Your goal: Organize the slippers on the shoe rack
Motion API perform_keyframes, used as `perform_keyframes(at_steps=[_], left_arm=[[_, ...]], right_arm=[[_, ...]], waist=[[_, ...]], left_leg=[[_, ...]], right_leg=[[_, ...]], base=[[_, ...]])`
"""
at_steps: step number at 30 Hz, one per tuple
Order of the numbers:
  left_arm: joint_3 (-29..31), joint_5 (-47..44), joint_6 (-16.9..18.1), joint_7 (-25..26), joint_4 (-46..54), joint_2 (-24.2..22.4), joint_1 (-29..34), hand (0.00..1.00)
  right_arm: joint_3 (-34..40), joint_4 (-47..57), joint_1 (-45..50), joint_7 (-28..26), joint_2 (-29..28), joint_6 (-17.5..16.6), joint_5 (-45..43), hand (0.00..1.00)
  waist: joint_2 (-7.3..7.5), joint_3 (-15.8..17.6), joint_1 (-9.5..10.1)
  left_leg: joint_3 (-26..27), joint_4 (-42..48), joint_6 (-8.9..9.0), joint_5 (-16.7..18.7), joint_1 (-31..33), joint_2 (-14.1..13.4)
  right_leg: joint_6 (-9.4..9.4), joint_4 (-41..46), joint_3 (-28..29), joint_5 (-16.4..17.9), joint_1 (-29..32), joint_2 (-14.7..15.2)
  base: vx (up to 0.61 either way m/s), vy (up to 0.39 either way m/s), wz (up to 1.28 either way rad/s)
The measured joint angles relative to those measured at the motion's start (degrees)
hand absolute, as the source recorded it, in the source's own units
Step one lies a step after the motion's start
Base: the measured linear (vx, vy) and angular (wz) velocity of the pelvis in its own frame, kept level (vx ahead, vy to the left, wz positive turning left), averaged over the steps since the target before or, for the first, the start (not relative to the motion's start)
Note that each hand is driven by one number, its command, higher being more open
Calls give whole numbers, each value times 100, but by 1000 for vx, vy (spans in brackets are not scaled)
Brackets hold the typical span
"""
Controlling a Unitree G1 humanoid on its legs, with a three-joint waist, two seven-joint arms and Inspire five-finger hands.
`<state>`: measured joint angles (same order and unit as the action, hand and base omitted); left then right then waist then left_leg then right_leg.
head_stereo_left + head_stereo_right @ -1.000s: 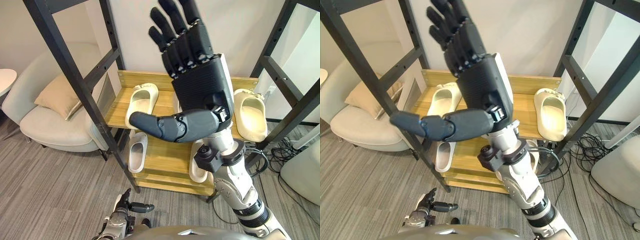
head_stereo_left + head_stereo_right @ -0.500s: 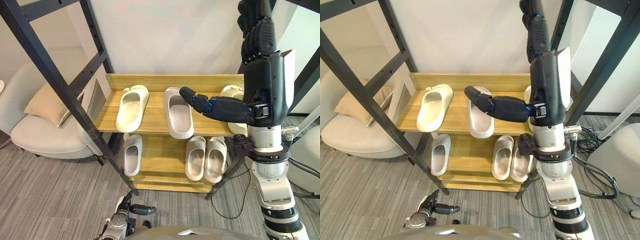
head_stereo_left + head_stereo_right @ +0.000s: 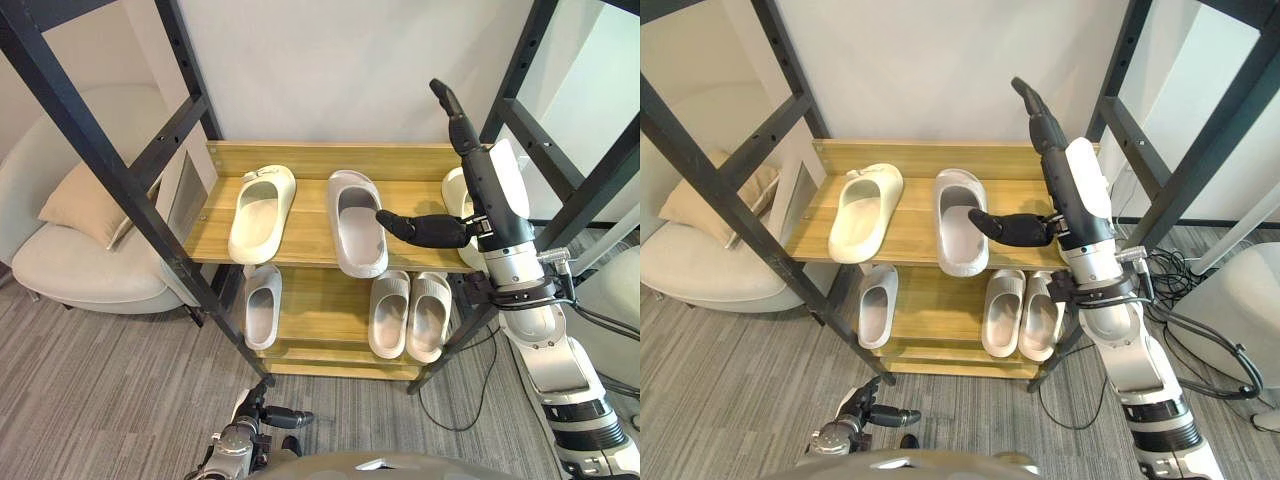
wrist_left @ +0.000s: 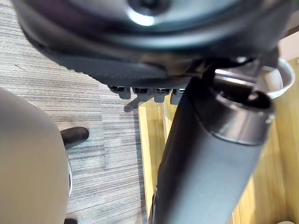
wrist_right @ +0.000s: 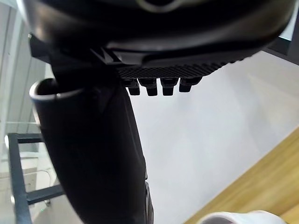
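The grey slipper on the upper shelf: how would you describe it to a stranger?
Find the wooden shoe rack against the white wall and look at its upper shelf. The grey slipper lies in the middle. Unlike the cream slipper on its left, it juts over the front edge.

Black frame bar [image 3: 130, 185] slants across the rack's left front, another bar [image 3: 590, 205] on the right. I see bare wood between cream slipper [image 3: 258, 212] and grey slipper [image 3: 357, 222]; lower shelf [image 3: 320, 318] open mid-span.

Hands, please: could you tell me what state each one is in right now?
Left hand: open, holding nothing.
Right hand: open, holding nothing.
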<state>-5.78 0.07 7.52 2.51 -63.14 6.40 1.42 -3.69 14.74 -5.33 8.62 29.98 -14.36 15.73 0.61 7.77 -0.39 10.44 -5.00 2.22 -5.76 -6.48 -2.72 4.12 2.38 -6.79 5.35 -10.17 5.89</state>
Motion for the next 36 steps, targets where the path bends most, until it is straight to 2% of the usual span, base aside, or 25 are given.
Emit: perform_keyframes(at_steps=[7,20,27,28,36], left_arm=[[57,-9,12,-7,22,23,-12,100],[57,-9,13,-42,105,72,-8,100],[60,-44,17,-45,171,87,-13,100],[60,-53,14,-45,171,88,-14,100],[59,-58,24,-52,202,106,-14,100]], right_arm=[[-236,-479,-53,-128,213,93,3,100],[-465,-920,-507,-178,216,198,-8,100],[-514,-1280,-865,-178,217,209,-57,100],[-540,-1350,-953,-178,217,212,-89,0],[-847,-1914,-1455,-180,217,240,-257,0]], waist=[[47,23,31],[130,65,50],[164,76,148],[165,76,149],[198,68,187]], left_leg=[[-88,2,-16,2,165,42],[-222,2,-22,15,304,58],[-286,2,-24,16,375,70],[-289,2,-24,16,382,70],[-296,2,-30,12,461,74]], right_leg=[[37,-76,-54,-28,111,22],[58,-127,-81,-46,208,30],[63,-163,-126,-53,235,34],[63,-162,-127,-53,241,34],[69,-163,-116,-86,328,34]], base=[[4,3,4],[-2,0,1],[-4,3,2],[0,0,0],[0,0,0]])
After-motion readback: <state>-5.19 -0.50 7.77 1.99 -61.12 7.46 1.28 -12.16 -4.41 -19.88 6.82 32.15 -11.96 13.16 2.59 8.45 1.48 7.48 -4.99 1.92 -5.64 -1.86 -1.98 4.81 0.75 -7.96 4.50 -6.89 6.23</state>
